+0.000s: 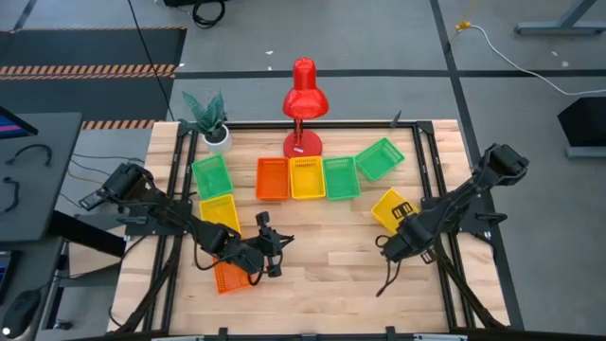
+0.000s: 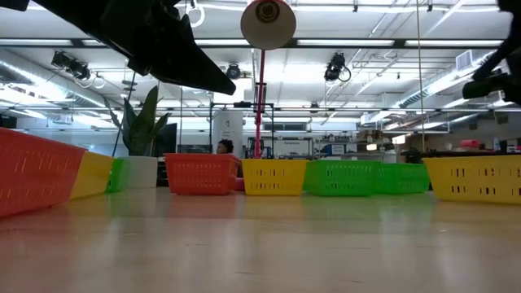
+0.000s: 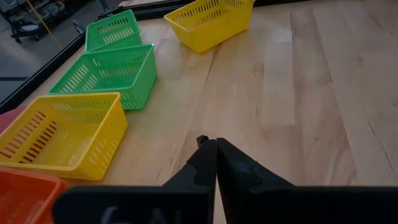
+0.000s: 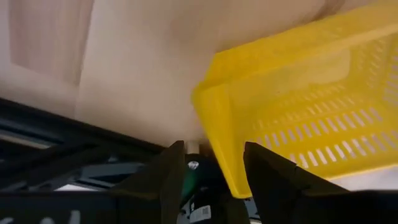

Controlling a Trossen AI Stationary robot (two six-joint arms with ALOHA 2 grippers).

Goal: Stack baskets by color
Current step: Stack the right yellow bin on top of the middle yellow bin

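Note:
Several baskets sit on the wooden table. A far row holds an orange basket (image 1: 273, 178), a yellow one (image 1: 307, 178), a green one (image 1: 341, 178) and a slanted green one (image 1: 381, 159). At the left lie a green (image 1: 210, 175), a yellow (image 1: 220, 210) and an orange basket (image 1: 232, 275). My left gripper (image 3: 215, 148) hovers shut beside that orange basket, holding nothing. My right gripper (image 4: 214, 168) is open at the right. A corner wall of a yellow basket (image 4: 298, 106) stands between its fingers. My right gripper comes at the yellow basket steeply from above, with the basket's corner wall (image 4: 227, 162) between its two spread fingers. I cannot tell whether either finger touches the wall. The basket's bottom rests on the table (image 2: 476, 179).
A red desk lamp (image 1: 303, 95) and a potted plant (image 1: 210, 118) stand at the far edge. Black frame rails (image 1: 428, 180) run along the table's sides. Bare wood (image 1: 331, 275) lies in the near middle between the arms.

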